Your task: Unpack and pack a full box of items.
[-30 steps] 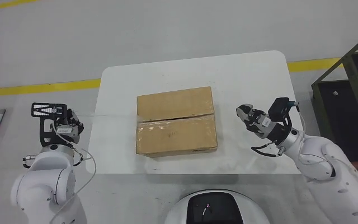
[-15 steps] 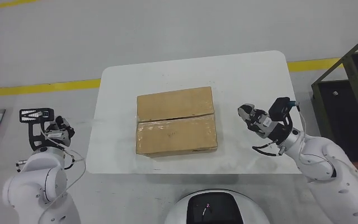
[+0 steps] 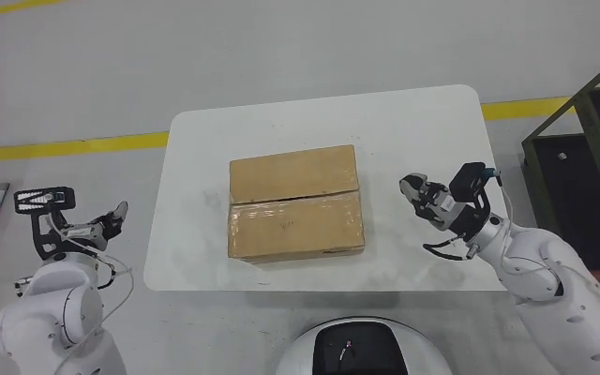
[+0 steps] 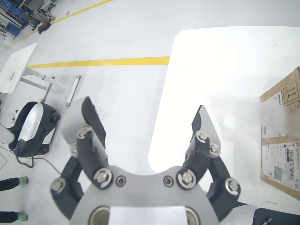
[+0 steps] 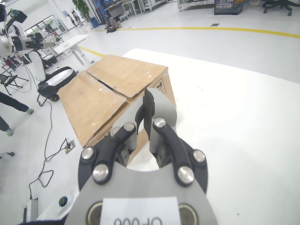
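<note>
— Since a second ago our left fingers point(image 4: 92, 118) have swung outward, away from the tabletop point(image 3: 412, 122) edge. Our right side has kept still.
— How do we hold them?
— Spread wide apart, gripping nothing, over the floor point(image 3: 94, 75) beside the tabletop.
— And our right fingers point(image 5: 161, 108)?
— Pressed together, empty, above the tabletop near the right side of the box point(image 3: 295, 202), not touching it.
— Where is the box?
— We see it in the middle of the tabletop, closed on top.

White table point(image 3: 412, 122); yellow floor line point(image 3: 84, 146); dark rack point(image 3: 567, 164).
</note>
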Robot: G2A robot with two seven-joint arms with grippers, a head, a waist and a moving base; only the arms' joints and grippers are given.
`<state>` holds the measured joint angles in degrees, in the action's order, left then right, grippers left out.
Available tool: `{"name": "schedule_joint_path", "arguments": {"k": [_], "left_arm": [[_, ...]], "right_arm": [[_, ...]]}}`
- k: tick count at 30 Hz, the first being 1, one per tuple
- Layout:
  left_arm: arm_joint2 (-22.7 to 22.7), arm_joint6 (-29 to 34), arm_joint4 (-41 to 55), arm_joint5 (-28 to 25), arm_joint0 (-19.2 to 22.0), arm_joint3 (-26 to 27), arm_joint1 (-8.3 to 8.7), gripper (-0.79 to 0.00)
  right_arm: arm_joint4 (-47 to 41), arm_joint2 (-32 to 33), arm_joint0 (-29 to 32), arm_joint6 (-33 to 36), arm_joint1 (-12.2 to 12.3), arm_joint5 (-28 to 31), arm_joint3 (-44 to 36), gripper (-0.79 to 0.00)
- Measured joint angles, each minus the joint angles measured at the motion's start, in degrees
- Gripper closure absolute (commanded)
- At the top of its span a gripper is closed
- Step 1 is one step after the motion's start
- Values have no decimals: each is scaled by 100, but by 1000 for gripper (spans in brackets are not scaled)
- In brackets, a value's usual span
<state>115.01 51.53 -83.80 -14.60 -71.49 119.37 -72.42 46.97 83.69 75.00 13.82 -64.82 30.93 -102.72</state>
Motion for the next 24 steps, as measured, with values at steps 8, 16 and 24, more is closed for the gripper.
{"name": "schedule_joint_path", "arguments": {"k": [8, 16, 24], "left_arm": [[-1526, -33, -11, -776, 55, 540, 19, -785], [-3723, 155, -168, -1022, 912, -68, -71, -785], [-4919, 546, -720, -1065, 1708, -1014, -179, -785]], "right_arm": [[5, 50, 18, -38, 10, -113, 30, 0], [3, 181, 16, -72, 31, -164, 90, 0], [2, 317, 133, -139, 52, -223, 82, 0]]}}
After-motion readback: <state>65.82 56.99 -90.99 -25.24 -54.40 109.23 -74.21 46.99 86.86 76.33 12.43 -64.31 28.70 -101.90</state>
